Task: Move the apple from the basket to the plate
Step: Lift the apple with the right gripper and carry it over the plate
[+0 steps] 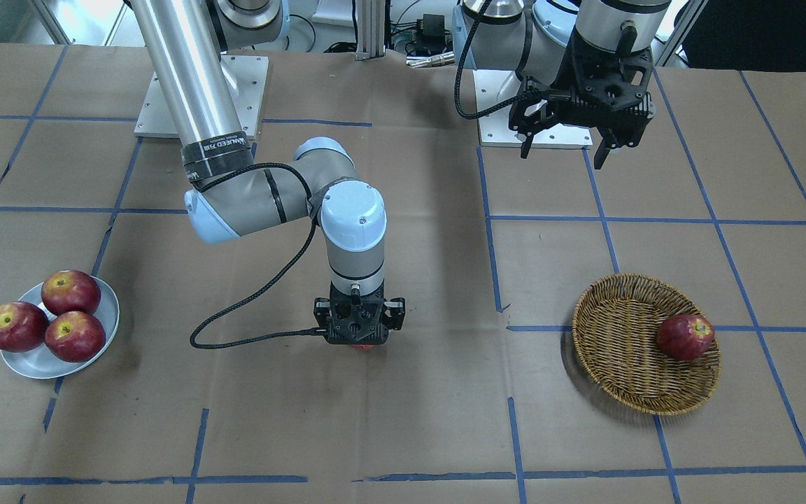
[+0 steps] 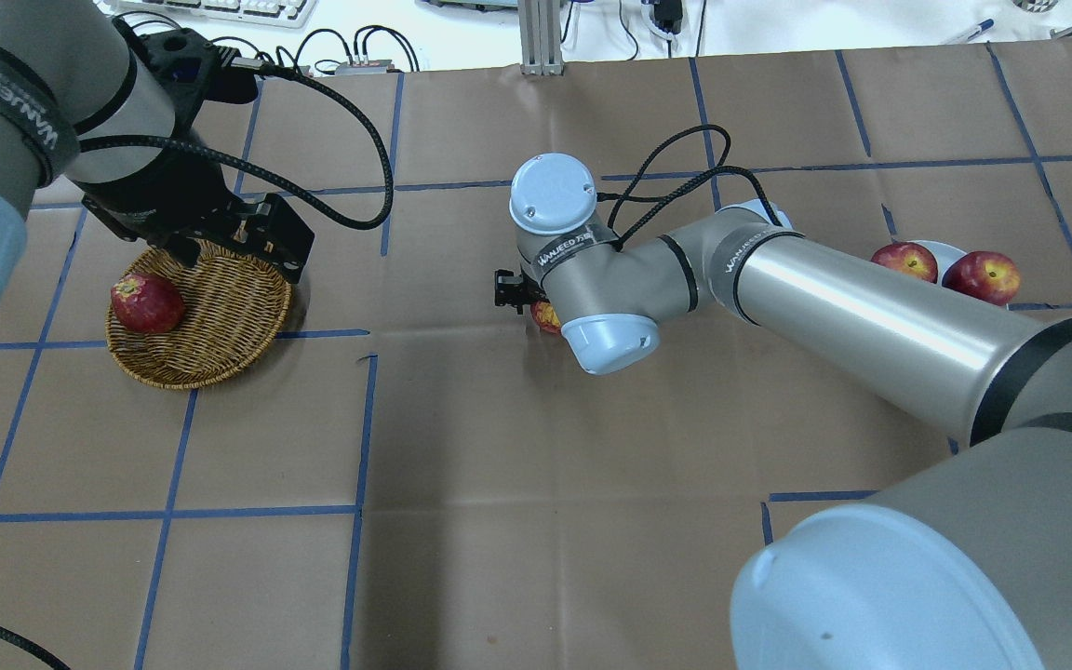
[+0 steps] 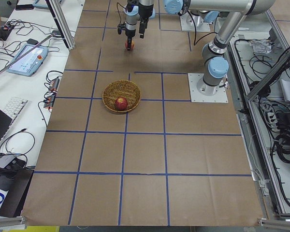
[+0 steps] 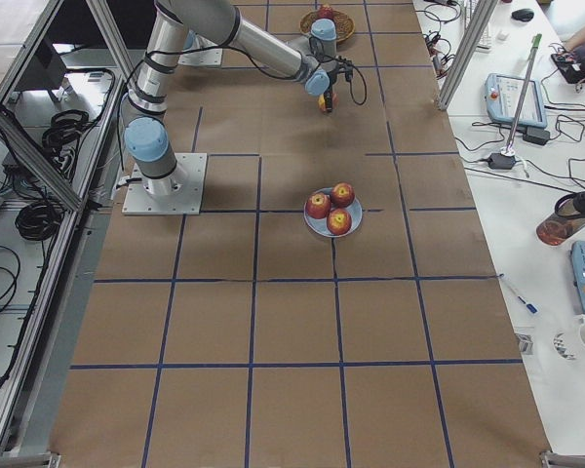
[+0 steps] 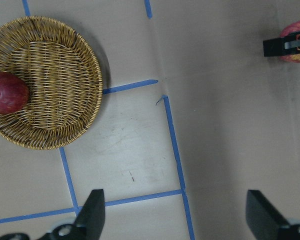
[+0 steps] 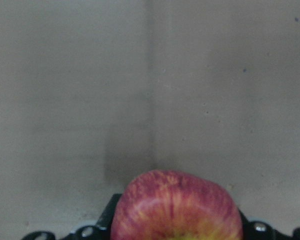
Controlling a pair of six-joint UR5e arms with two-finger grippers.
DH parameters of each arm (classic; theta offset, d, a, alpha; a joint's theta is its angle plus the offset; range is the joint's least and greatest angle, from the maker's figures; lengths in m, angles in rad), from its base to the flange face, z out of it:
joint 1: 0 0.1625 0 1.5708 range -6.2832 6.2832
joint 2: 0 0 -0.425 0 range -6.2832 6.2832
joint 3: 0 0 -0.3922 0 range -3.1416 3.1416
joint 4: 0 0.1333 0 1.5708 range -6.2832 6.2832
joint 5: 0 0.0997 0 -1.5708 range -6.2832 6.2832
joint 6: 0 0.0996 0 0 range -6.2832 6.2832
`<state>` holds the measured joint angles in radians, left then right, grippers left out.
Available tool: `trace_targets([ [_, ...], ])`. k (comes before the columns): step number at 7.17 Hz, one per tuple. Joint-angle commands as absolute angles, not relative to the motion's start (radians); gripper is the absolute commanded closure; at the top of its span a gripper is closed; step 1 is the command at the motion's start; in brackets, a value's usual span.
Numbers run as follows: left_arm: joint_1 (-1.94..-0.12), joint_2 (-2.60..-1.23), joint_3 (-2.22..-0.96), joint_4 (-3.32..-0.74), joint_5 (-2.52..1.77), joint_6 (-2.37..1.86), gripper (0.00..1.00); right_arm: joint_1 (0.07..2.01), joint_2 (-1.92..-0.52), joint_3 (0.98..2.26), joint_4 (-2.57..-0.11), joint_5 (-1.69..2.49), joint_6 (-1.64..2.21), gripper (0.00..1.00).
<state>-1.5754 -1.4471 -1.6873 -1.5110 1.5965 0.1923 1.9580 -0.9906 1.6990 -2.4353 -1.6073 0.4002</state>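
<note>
My right gripper is closing on the apple, streaky red with yellow, over the middle of the table. The apple also shows in the overhead view and fills the bottom of the right wrist view. The wicker basket lies at my left side and holds one dark red apple. The pale plate lies at my right side and carries three red apples. My left gripper is open and empty, raised behind the basket.
Brown paper with blue tape lines covers the table. The right arm's long link reaches across from my right and hides part of the plate. Arm base plates sit at the robot side.
</note>
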Motion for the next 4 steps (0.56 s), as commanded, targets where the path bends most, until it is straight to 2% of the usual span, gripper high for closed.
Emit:
trace_targets([
  [1, -1.575, -1.447, -1.687, -1.511, 1.595, 0.192, 0.01, 1.945, -1.008, 1.681, -2.431, -1.606, 0.396, 0.42],
  [2, -1.575, -1.447, -1.687, -1.511, 1.595, 0.192, 0.01, 1.942, -1.040, 1.665, -2.418, -1.608, 0.393, 0.42],
  [4, -1.575, -1.447, -1.687, -1.511, 1.595, 0.192, 0.01, 1.849, -1.174, 1.640, -2.215, -1.606, 0.280, 0.42],
])
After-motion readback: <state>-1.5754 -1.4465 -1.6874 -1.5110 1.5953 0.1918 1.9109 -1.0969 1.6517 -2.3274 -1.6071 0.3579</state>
